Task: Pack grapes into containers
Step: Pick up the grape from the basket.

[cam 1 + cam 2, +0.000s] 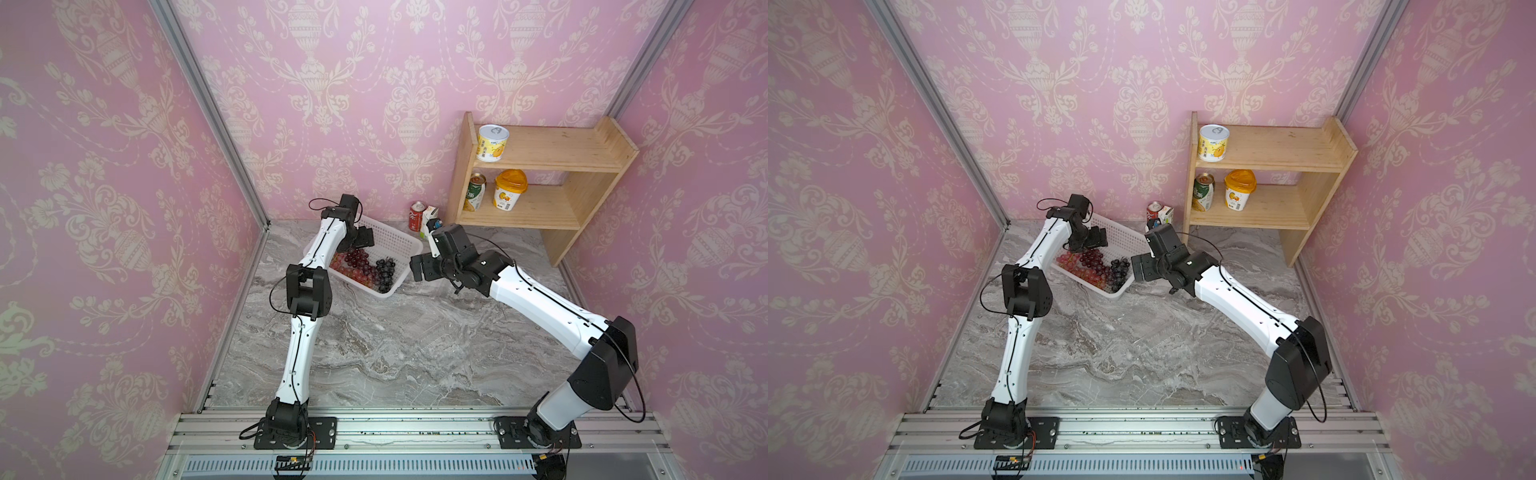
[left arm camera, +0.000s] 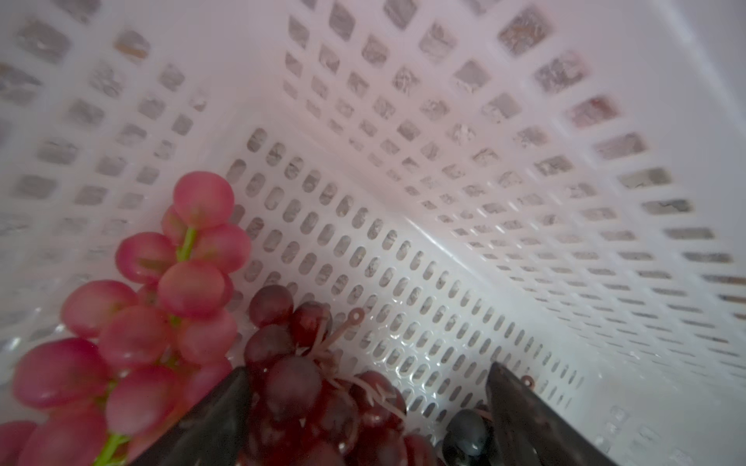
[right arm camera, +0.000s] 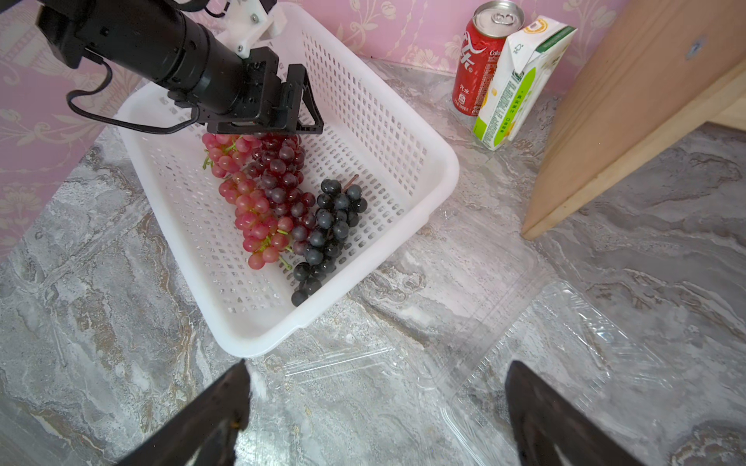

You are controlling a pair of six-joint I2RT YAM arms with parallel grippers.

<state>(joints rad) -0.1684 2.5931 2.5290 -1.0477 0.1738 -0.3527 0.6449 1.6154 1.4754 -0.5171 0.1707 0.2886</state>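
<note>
Grapes [image 2: 290, 383], a dark red-purple bunch, lie lower centre in a white perforated plastic basket [image 2: 444, 201], between the left gripper's [image 2: 368, 375] spread jaws. Right gripper [image 3: 377, 365] gapes wide over a clear plastic clamshell container [image 3: 565, 343].

Grapes [image 3: 278, 201] sit walled in by a white basket [image 3: 446, 161] — reachable only from above, where the left gripper [image 2: 363, 379] hangs over them. Bare marble tabletop [image 1: 374, 365] in front; clear containers [image 3: 585, 335], can [image 3: 482, 68], carton [image 3: 520, 80] and wooden shelf [image 1: 552, 153] crowd the right side.
</note>
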